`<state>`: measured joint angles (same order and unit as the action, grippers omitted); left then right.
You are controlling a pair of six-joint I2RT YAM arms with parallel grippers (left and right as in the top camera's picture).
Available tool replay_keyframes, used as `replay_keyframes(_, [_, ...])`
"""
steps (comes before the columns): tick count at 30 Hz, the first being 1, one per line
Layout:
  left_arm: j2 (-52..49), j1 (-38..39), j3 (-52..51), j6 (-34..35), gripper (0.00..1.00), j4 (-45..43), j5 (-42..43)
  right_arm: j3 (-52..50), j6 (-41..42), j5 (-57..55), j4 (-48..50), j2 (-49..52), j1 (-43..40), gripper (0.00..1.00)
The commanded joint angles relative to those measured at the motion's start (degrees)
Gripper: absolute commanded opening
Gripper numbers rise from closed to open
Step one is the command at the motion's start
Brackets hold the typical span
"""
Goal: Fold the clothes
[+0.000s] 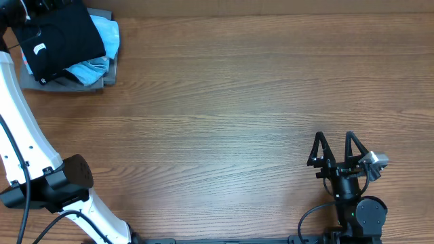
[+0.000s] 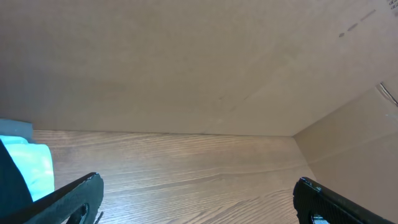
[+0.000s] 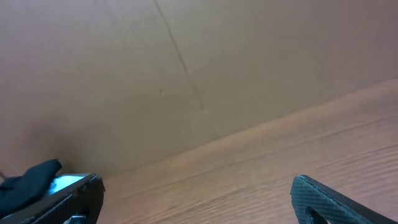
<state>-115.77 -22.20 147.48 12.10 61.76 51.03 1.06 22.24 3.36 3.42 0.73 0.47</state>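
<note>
1. A brown wooden tabletop (image 1: 224, 102) is filling the view, with a plain brown wall (image 2: 186, 62) standing behind it.
2. The black T-shirt (image 1: 64, 37) is lying folded in the far left corner, its small white label (image 1: 39, 48) showing.
3. It is sitting on a light blue shirt (image 1: 105, 37) and a grey folded garment (image 1: 61, 87).
4. The left claw (image 2: 199, 199) is hanging near that pile, spread wide and holding nothing.
5. The right claw (image 1: 334, 150) is sitting well apart at the near right edge, also wide and empty.

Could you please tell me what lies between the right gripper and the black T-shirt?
In the overhead view, bare table stretches from the right gripper almost to the T-shirt; only the edge of the blue shirt intervenes.
</note>
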Motion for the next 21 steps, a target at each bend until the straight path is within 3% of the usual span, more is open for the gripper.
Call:
replay_keyframes(1, [-0.1,0.1,0.4,0.3,1.00,0.0,0.9,-0.6,0.0,-3.3,0.9,-0.6,0.3,1.00])
replay_keyframes(6, [-0.1,0.1,0.4,0.3,1.00,0.0,0.9,-0.6,0.0,-3.9,-0.8,-0.6,0.3,1.00])
replay_keyframes(11, [-0.1,0.1,0.4,0.3,1.00,-0.1,0.9,-0.6,0.0,-3.9,-8.5,-0.5,0.3,1.00])
replay_keyframes(21, [-0.1,0.1,0.4,0.3,1.00,0.0,0.9,-0.6,0.0,-3.7,-8.2,-0.3,0.3,1.00])
